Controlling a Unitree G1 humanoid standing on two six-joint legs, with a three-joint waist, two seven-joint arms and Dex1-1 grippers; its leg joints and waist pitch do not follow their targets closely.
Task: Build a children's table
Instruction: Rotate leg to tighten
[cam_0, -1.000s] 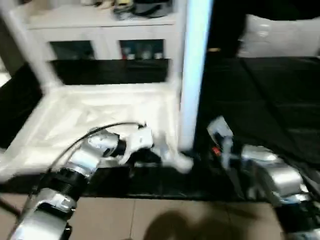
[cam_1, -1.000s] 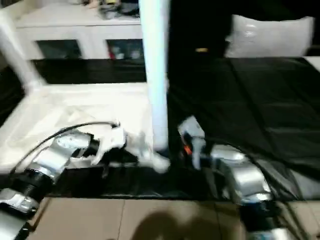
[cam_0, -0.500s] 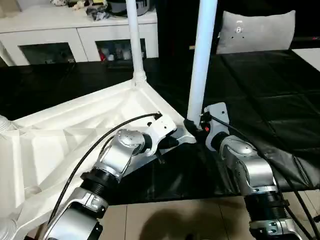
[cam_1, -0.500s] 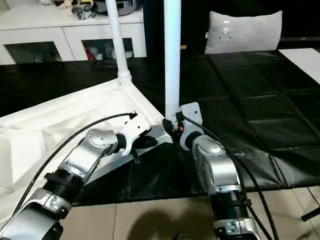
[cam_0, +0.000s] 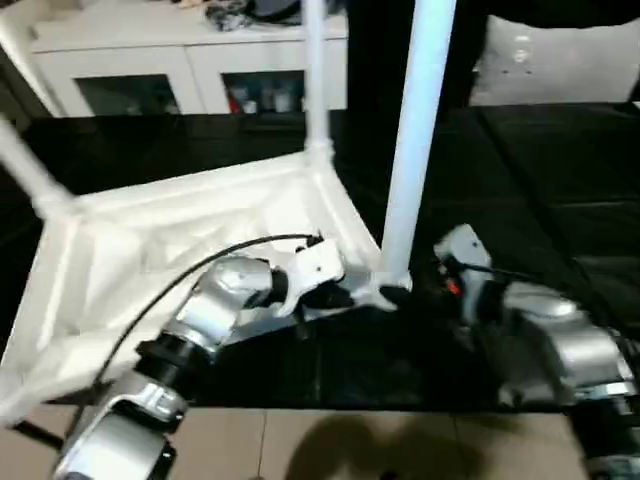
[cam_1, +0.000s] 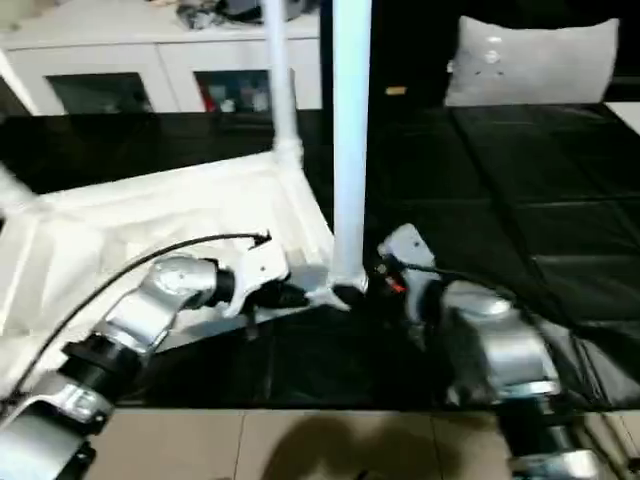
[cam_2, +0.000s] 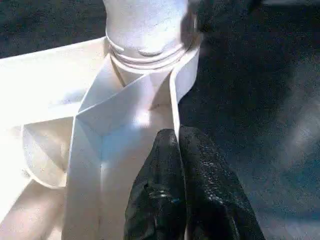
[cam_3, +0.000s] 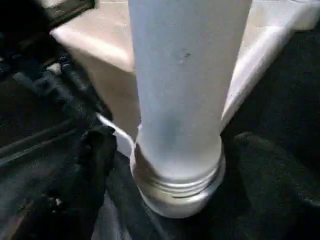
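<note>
While the black padded surface (cam_1: 520, 210) covers most of the work area, a white cabinet (cam_0: 190, 60) with glass doors stands at the far side and a grey cushion (cam_1: 530, 60) leans at the far right. Near the robot the black surface ends at an edge, and a beige tiled floor (cam_1: 300, 445) begins there. To the right of the table the black surface is bare and gives free room.

The children's table (cam_0: 160, 240) lies upside down on the black surface, with its ribbed underside facing up. Three legs are seen standing in corner sockets: the near leg (cam_1: 350, 150) beside the grippers, a far leg (cam_0: 314, 70) behind it, and one leg (cam_0: 25, 165) at the left.

The left gripper (cam_2: 175, 150) has its black fingers (cam_2: 157, 200) pressed together, and they grip the white rim of the table top, just beside the socket of the near leg. The right gripper (cam_3: 165, 165) has its fingers (cam_3: 95, 155) spread wide, one on each side of the base of the near leg, and they seem to stand apart from it.
</note>
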